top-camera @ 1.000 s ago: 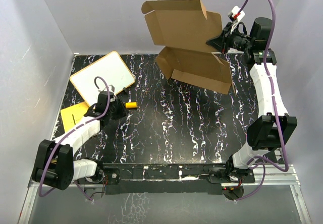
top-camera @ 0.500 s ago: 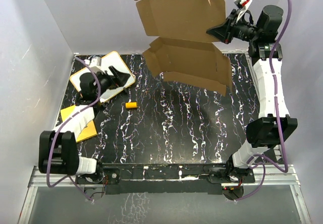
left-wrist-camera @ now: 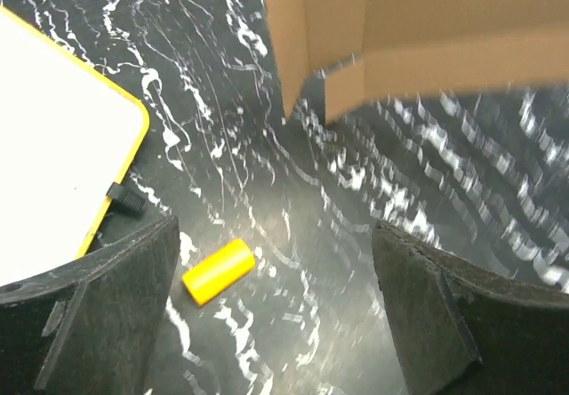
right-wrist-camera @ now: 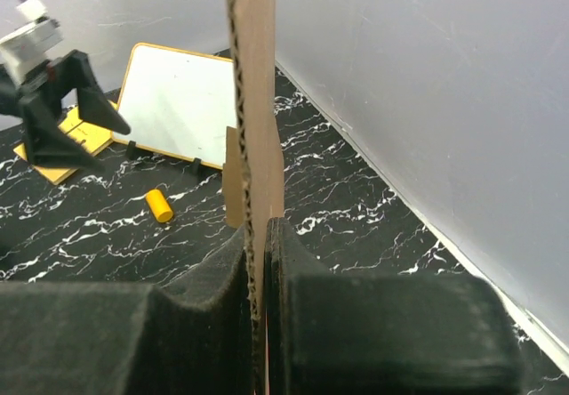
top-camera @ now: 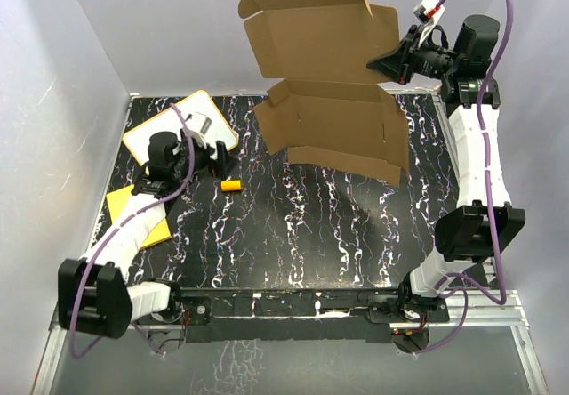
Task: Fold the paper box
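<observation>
Black marbled table (right-wrist-camera: 107, 226); paper box (right-wrist-camera: 253, 101) edge-on, top cropped, between right fingers (right-wrist-camera: 178, 324).

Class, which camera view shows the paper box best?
Top external: it shows the whole paper box, flaps open, held by the right gripper. Left wrist catches only a lower corner; right wrist sees just its edge, pinched.

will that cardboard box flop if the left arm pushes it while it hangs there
Probably light: the right gripper holds the paper box up by one edge. Panels look stiff; its clamped edge runs straight in the right wrist view. It would likely hinge at the crease, where the lower half hangs angled.
</observation>
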### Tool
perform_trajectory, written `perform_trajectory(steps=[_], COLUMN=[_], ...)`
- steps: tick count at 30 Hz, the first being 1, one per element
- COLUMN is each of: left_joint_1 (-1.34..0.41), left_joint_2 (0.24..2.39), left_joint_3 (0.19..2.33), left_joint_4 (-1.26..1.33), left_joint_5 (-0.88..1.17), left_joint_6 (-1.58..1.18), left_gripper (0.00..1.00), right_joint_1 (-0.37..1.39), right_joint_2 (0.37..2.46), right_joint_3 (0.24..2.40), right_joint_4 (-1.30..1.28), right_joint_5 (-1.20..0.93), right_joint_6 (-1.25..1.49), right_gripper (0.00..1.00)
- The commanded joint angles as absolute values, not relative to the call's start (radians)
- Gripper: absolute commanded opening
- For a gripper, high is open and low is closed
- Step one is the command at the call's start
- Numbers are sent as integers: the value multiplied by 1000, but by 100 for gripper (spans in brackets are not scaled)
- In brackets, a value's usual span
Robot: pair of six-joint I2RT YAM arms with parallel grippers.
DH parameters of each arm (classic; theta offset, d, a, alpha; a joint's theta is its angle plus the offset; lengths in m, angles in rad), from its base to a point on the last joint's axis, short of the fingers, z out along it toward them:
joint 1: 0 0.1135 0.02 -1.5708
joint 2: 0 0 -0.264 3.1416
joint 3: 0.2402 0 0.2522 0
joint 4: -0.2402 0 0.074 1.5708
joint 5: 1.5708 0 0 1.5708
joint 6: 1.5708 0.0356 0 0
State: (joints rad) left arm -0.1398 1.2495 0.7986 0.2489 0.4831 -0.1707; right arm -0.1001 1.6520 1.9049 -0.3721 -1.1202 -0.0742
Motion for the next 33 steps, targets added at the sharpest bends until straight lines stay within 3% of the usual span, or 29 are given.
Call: perform_trajectory(steps=[1, 5, 10, 16, 22, 27, 33], left_joint_1=[-192, -220, -200, -11, -1, 3, -28], left_joint_2=[1167, 1301, 1344, 1459, 1739, 1906, 1985], left_joint_3=[853, 949, 978, 995, 1276, 1562, 1648], left_joint_4=[-145, -254, -44, 823, 1445, 1358, 1554], left_joint_5=[415, 510, 669, 1051, 1058, 1036, 1070], left_joint_6=[423, 561, 393, -342, -940, -1074, -1295], left_gripper=[88, 85, 84, 89, 89, 85, 84], right_joint_1=[-125, -133, -150, -153, -151, -147, -140], right_joint_2=[1625, 1618, 1616, 1630, 1635, 1634, 1641], right_joint_3=[1897, 1871, 1859, 1894, 1902, 1885, 1880], right_joint_4=[-339, -336, -339, -320, -187, -54, -8], right_joint_5=[-1147, -1151, -1212, -1310, -1362, -1398, -1400], right_joint_6=[-87, -91, -97, -66, 65, 198, 236], right_gripper=[8, 8, 8, 8, 8, 8, 8])
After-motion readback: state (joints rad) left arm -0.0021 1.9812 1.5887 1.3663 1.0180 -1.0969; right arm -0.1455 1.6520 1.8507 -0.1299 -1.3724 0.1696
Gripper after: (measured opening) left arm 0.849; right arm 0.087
